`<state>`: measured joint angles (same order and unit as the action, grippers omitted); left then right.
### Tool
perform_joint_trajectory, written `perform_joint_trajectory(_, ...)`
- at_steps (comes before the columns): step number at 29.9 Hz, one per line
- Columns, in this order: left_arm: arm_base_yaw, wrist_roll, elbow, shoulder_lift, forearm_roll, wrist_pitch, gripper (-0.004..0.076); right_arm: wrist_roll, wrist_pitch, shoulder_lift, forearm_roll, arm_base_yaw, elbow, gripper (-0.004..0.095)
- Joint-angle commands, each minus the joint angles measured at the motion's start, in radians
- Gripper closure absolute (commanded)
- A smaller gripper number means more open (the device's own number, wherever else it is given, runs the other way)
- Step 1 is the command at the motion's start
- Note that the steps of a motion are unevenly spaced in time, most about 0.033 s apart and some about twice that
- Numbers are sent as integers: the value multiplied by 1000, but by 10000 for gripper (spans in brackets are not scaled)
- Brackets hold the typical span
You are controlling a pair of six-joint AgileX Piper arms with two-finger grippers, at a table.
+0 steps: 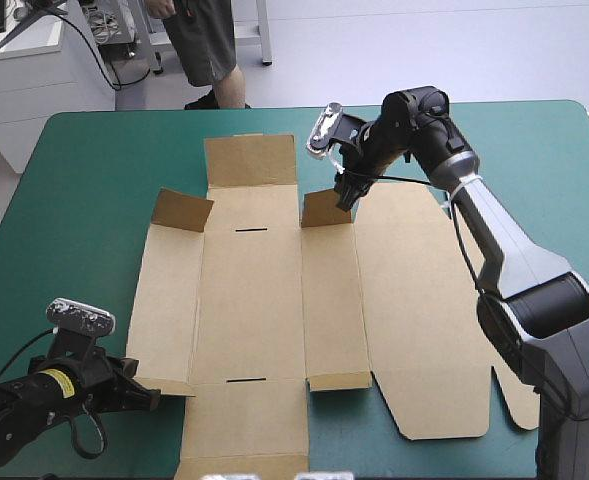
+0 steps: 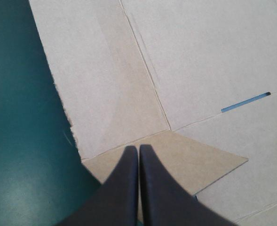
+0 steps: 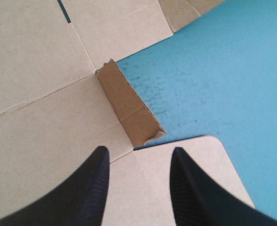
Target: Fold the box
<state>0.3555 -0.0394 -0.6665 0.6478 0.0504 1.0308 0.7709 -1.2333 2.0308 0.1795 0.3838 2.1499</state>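
Note:
The brown box (image 1: 254, 300) lies as a flat cut sheet in the middle of the teal-green cover. Two small far flaps stand raised, one on the left (image 1: 182, 210) and one on the right (image 1: 326, 208). My right gripper (image 1: 346, 192) hovers open just over the right one; in the right wrist view this flap (image 3: 131, 110) stands on edge just ahead of the gripper (image 3: 138, 149). My left gripper (image 1: 152, 397) is at the near left corner flap (image 1: 166, 386). In the left wrist view it (image 2: 138, 149) is shut, its tips over that flap (image 2: 190, 160), which stands up at a slant.
A wide panel with rounded corners (image 1: 424, 300) stretches toward the table's right side, under my right arm. Narrow slots (image 1: 252, 230) (image 1: 246, 380) mark the centre panel. Bare teal-green cover (image 1: 74, 220) lies to the left of the sheet and along the far edge.

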Motion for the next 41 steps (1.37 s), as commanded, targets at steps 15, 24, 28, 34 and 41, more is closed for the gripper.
perform_joint_trajectory(15,2,-2,-40,3,-2,-14,732,-600,-18,-245,-179,-106,6,927)
perform_joint_trajectory(24,2,-2,-42,3,-4,-20,732,-614,-18,-432,-179,-229,-309,927)
perform_joint_trajectory(28,2,-2,-42,3,-6,-37,732,-597,16,-546,-179,-262,-502,925)
perform_joint_trajectory(34,2,-2,-42,3,-6,-44,732,-597,112,-795,-174,-284,-826,926)
perform_joint_trajectory(41,2,-2,-42,3,-10,-44,732,-597,127,-1101,-132,-284,-1129,925)
